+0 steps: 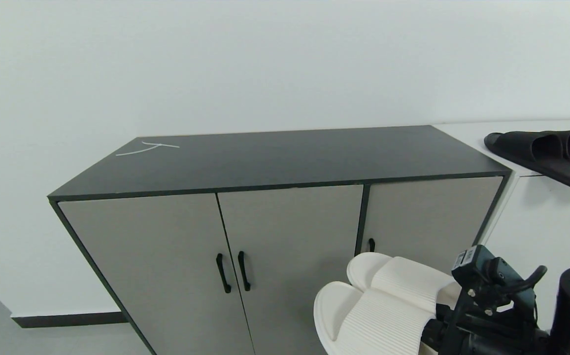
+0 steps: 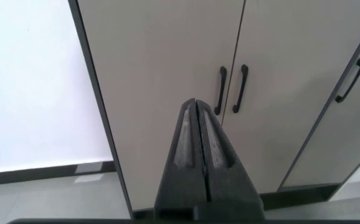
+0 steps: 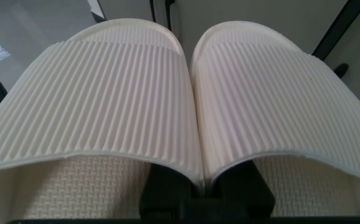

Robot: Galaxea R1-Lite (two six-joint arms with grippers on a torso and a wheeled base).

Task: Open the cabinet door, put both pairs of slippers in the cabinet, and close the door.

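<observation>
White slippers (image 1: 393,296), right claw (image 3: 202,190) seemingly beneath

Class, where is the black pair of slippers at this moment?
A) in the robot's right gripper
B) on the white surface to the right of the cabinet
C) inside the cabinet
B: the black slippers lie on the white surface beside the closed cabinet; the white slippers are the held pair.

black slippers (image 1: 551,155) cut by right edge; white slippers (image 1: 388,301) cut by bottom edge; cabinet (image 1: 285,158) base out of frame.
</observation>
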